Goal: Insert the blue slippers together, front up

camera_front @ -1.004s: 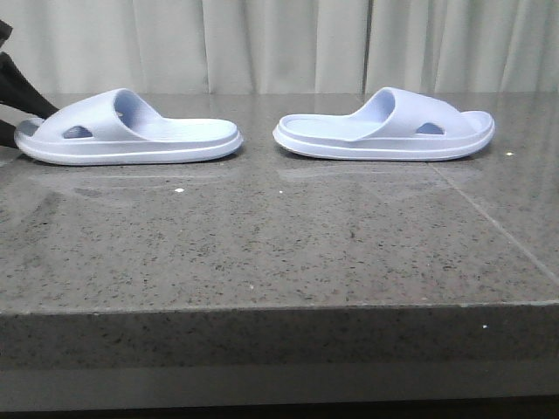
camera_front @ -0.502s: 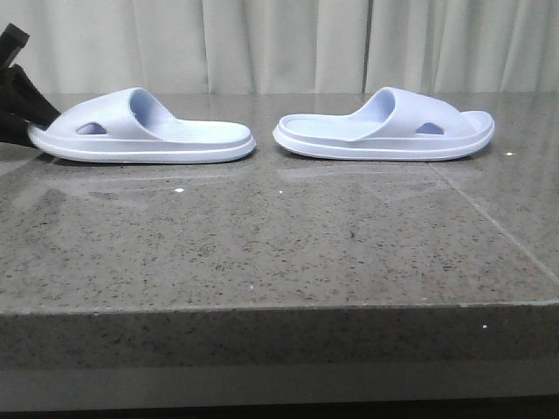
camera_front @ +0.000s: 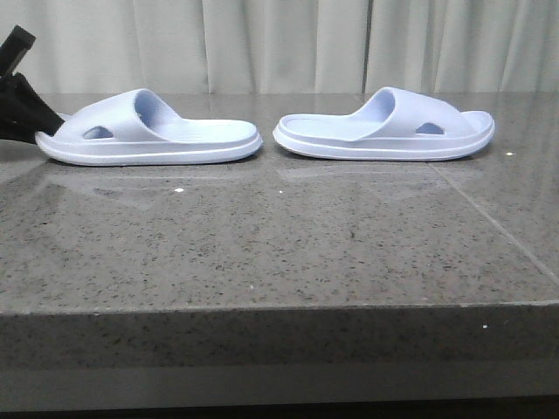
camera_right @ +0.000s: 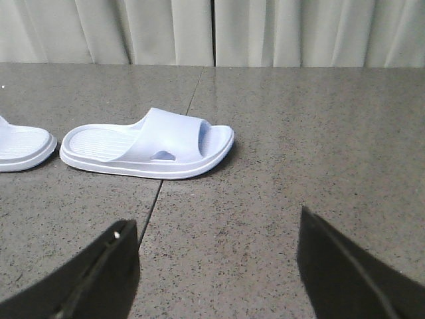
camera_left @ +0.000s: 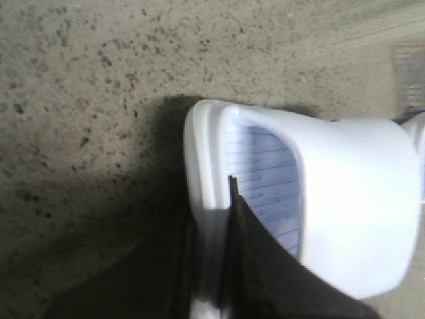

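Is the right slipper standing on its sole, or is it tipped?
On its sole. The right slipper lies flat on the table, strap upward, with nothing touching it.

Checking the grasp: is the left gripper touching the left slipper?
Touching: the left wrist view shows the left gripper with one finger inside the left slipper, straddling its rim.

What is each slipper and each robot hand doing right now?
Left slipper: flat on the table, sole down, toe end gripped.
Right slipper: flat, sole down, untouched.
Left gripper: shut on the left slipper's toe rim.
Right gripper: open, empty, away from the slippers.
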